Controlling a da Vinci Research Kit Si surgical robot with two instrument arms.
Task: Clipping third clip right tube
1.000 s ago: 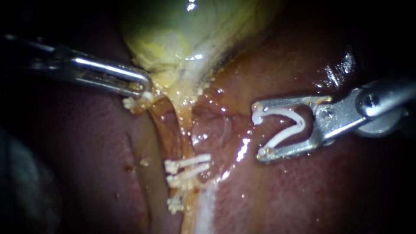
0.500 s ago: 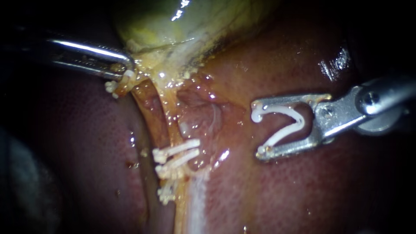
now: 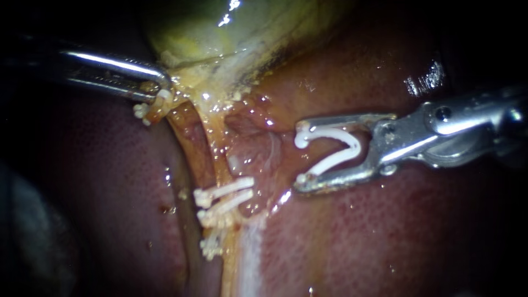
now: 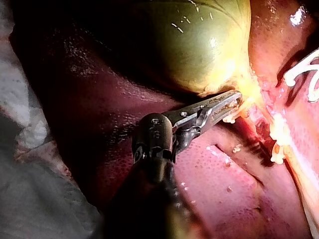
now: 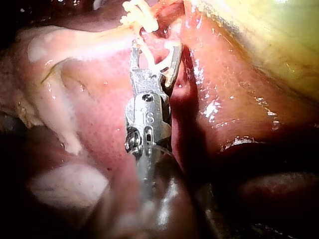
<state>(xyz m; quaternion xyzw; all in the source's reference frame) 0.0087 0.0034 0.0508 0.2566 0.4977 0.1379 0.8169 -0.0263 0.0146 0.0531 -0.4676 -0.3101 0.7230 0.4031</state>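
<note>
- Jaws of right instrument [image 3: 300, 159] set wide apart, yet grasping: one leg of the open clip [image 3: 355, 147] seated in each jaw, mouth of the clip turned to the left.
- Jaws of left instrument [image 3: 162, 91] clenched on the narrow end of the gallbladder [image 3: 220, 33], at the far left; a small white upper clip [image 3: 147, 110] just beside the tip.
- Right tube [image 3: 219, 148] in the middle of the scene, leading from the gallbladder toward the near side, with an orange second tube [image 3: 190, 137] close on its left.
- Open clip to the right of the right tube, near it but apart, not around it; wet pink tissue between them.
- Two placed clips [image 3: 225, 190] across the tubes, nearer than the open clip, one close under the other; a lowest clip [image 3: 210, 250] nearer again.
- Dark red liver [image 3: 357, 236] on both sides of the tubes.
- Seen from the right wrist: right instrument [image 5: 155, 50] with the open clip [image 5: 160, 63] between its jaws, placed clips [image 5: 137, 15] just ahead.
- Seen from the left wrist: left instrument [image 4: 234, 101] closed at the foot of the gallbladder [image 4: 199, 40].
</note>
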